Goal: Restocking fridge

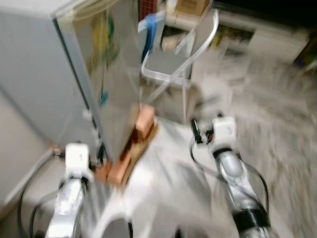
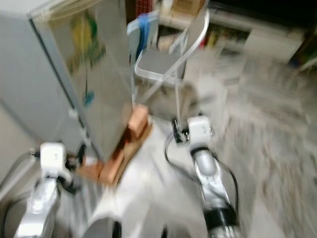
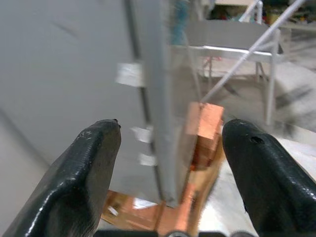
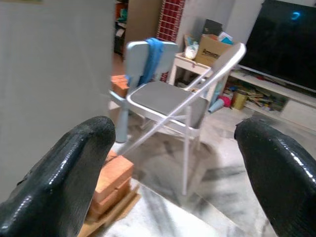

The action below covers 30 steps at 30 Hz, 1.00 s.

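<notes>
Left claw (image 3: pixel 168 163) spread, empty, right claw (image 4: pixel 173 163) likewise

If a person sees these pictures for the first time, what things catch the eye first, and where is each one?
The tall grey fridge stands on the robot's left, with its shiny door facing forward. Orange-brown bricks lie stacked at the foot of the door. Behind them stands a grey folding chair, with a blue cloth hanging behind it. Both grippers, left gripper and right gripper, are open and hold nothing.
</notes>
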Tool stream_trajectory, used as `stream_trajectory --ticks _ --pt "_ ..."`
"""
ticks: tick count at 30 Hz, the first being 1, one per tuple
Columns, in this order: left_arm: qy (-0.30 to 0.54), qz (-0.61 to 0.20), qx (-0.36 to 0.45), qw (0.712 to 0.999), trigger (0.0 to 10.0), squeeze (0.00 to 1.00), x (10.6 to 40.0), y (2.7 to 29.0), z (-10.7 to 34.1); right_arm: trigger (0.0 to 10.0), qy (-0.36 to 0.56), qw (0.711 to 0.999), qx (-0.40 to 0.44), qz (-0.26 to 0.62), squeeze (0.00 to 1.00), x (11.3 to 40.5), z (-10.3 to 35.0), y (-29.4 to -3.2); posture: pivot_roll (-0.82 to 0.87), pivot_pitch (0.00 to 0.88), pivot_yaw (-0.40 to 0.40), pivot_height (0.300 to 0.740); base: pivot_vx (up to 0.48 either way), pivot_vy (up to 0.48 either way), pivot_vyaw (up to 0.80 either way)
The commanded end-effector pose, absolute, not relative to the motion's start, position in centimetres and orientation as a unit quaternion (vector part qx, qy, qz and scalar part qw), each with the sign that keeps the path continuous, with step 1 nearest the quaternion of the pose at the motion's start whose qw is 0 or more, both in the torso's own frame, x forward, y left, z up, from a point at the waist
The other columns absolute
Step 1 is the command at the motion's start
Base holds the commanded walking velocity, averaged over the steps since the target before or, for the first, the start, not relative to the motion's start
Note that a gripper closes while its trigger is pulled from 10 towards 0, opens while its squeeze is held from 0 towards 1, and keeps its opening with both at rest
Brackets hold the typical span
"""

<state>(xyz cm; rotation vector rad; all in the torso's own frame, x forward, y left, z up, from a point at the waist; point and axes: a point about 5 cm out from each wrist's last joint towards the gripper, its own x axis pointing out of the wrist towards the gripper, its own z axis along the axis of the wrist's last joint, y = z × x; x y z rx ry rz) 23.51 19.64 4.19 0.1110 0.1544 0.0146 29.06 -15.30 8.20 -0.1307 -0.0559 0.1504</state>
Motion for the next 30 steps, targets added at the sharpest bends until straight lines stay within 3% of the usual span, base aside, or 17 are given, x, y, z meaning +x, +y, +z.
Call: stream_trajectory --ticks 1,9,16,22,30 --pt "0.082 0.003 0.055 0.995 10.0 0.0 23.3 19.3 4.0 10.0 -0.022 0.995 -0.066 0.069 0.0 29.0 8.2 -16.0 0.13 0.087 -0.059 0.74 0.0 0.48 0.0" --pt "0.077 -0.004 0.068 0.995 10.0 0.0 23.3 19.2 4.3 10.0 -0.014 0.995 -0.069 0.067 0.0 29.1 8.1 -16.1 0.12 0.099 -0.058 0.74 0.0 0.105 0.0" --pt "0.088 -0.015 0.085 0.992 10.0 0.0 23.3 19.8 4.1 10.0 -0.012 0.996 -0.063 0.059 0.0 29.2 8.2 -16.5 0.12 0.107 -0.063 0.74 0.0 0.0 -0.8" --pt "0.093 0.001 0.053 0.994 10.0 0.0 23.2 20.9 4.0 10.0 -0.011 0.996 -0.062 0.058 0.0 29.2 8.2 -16.5 0.11 0.105 -0.063 0.74 0.0 0.0 -0.5" --pt "0.07 0.002 0.044 0.997 10.0 0.0 23.3 20.5 4.6 10.0 -0.013 0.996 -0.063 0.057 0.0 29.1 8.3 -16.5 0.11 0.109 -0.061 0.74 0.192 0.158 0.0"
